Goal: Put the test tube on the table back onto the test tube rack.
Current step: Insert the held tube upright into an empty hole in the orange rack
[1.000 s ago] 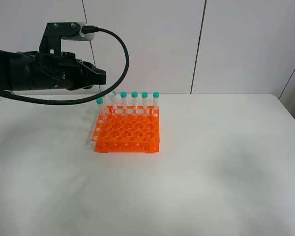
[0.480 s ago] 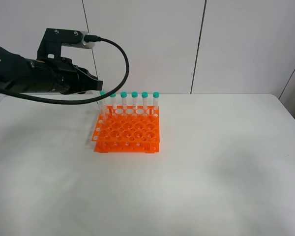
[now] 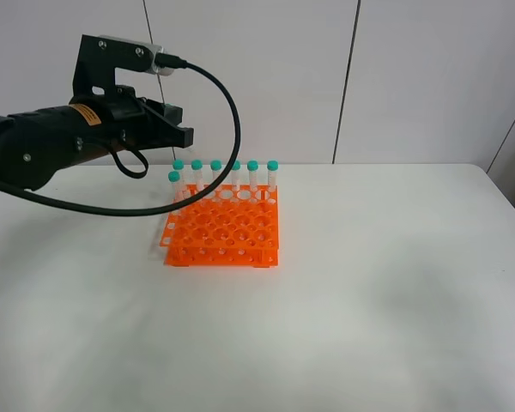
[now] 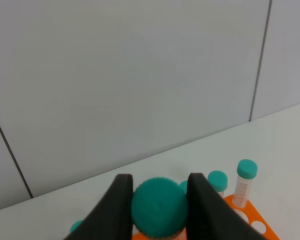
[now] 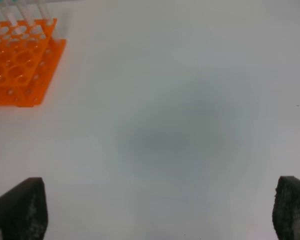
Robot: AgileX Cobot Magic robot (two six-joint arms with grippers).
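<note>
My left gripper is shut on the teal cap of the test tube. In the exterior view the left gripper hangs over the back left corner of the orange test tube rack. The test tube is held in the air there, above the left end of the back row of teal-capped tubes. The rack sits on the white table. My right gripper is open above bare table and holds nothing, with the rack well off to one side.
Several more teal-capped tubes fill the rack's back row, and one stands in the row in front. The left arm's black cable loops above the rack. White wall panels rise behind the table.
The left arm dipped to the rack's back left corner, then its wrist rose. A cap now shows at the left end of the back row. The right gripper has not moved.
</note>
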